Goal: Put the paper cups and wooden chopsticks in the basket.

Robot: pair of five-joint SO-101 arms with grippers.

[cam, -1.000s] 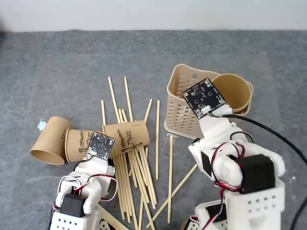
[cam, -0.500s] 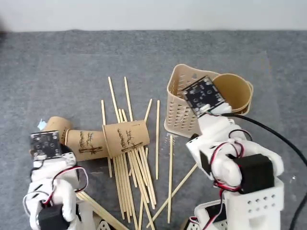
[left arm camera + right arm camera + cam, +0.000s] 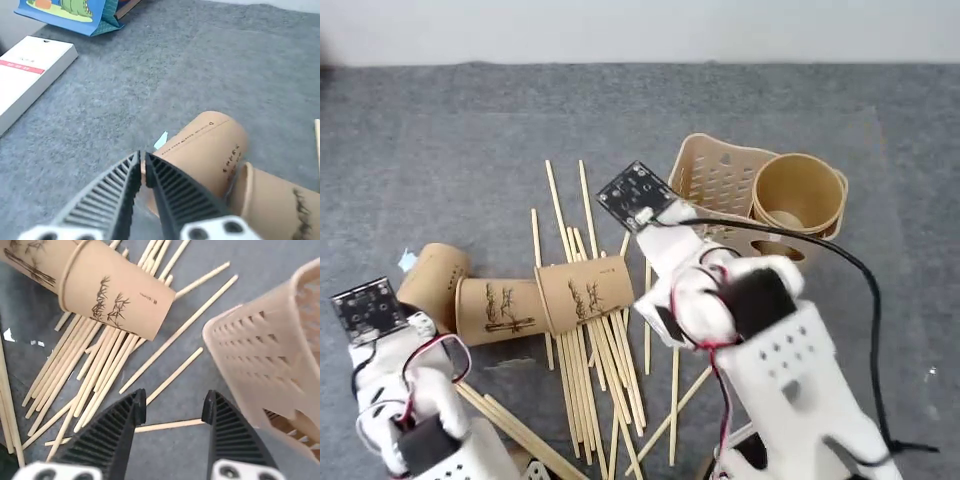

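left gripper (image 3: 142,160): pinched tight, holding nothing, over the leftmost paper cup (image 3: 200,150) | right gripper (image 3: 174,401): fingers half apart, holding nothing, over the chopsticks (image 3: 100,360) just left of the basket (image 3: 715,180) | three cups lie in a row at left | upright cup (image 3: 800,195) stands in basket

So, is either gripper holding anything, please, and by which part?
Nothing: the left gripper is shut empty, the right gripper open above the chopsticks.
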